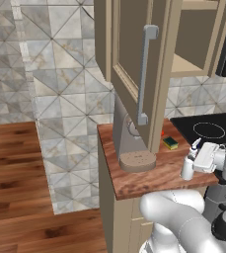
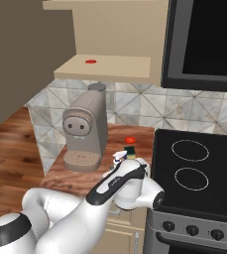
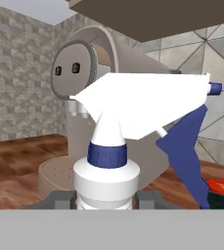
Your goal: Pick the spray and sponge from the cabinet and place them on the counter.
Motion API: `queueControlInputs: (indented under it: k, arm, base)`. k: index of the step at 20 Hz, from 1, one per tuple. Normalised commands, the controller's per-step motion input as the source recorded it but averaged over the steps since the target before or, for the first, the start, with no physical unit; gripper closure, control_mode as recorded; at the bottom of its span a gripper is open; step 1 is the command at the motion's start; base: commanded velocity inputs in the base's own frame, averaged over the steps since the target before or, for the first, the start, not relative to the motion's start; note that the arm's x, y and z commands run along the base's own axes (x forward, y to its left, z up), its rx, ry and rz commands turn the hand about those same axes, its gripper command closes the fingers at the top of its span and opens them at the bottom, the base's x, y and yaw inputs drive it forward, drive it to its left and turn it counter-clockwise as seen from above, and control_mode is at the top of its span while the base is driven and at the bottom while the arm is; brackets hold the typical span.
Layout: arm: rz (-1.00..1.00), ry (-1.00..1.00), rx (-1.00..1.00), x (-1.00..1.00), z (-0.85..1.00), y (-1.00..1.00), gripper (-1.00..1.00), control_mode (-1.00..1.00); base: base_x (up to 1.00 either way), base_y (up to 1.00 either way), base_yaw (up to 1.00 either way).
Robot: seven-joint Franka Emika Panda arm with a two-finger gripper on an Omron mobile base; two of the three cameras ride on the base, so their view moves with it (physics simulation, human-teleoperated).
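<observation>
- Left base view: the white two-finger gripper (image 1: 191,159) sits at four o'clock over the reddish-brown wood-grain counter (image 1: 149,180), its jaws clamped on the small white spray bottle (image 1: 188,165), which stands upright at the counter's near edge. The flat green-topped yellow sponge (image 1: 170,143) lies on the counter at about eleven o'clock from the bottle, well apart. The tall grey coffee machine (image 1: 129,143) stands partly behind the open beige cabinet (image 1: 134,54) door.
- Right base view: the sponge (image 2: 130,150) lies just behind the spray bottle (image 2: 119,159); a small red-orange thing (image 2: 130,140) lies at twelve o'clock from the sponge. The black glass stovetop (image 2: 199,166) lies at three o'clock.
- Hand view: the dark finger tips (image 3: 59,199) flank the bottle's (image 3: 106,178) white neck; its blue trigger hangs at four o'clock.
</observation>
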Motion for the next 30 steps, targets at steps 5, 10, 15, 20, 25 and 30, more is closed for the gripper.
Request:
queueControlInputs:
  k: [5, 10, 15, 20, 25, 30]
  arm:
    - [0.00, 0.00, 0.00, 0.00, -0.10, 0.00, 1.00, -1.00]
    - [0.00, 0.00, 0.00, 0.00, -0.13, 0.00, -1.00, -1.00]
    - [0.01, 0.00, 0.00, 0.00, -0.12, 0.00, -1.00, -1.00]
    - [0.01, 0.00, 0.00, 0.00, -0.12, 0.00, -1.00, -1.00]
    - [0.00, 0.00, 0.00, 0.00, -0.11, 0.00, -1.00, -1.00]
    - [0.00, 0.00, 0.00, 0.00, -0.10, -0.01, -1.00, -1.00]
  base:
    - [0.00, 0.00, 0.00]
    - [0.00, 0.00, 0.00]
    - [0.00, 0.00, 0.00]
    - [0.00, 0.00, 0.00]
    - [0.00, 0.00, 0.00]
    - [0.00, 0.00, 0.00]
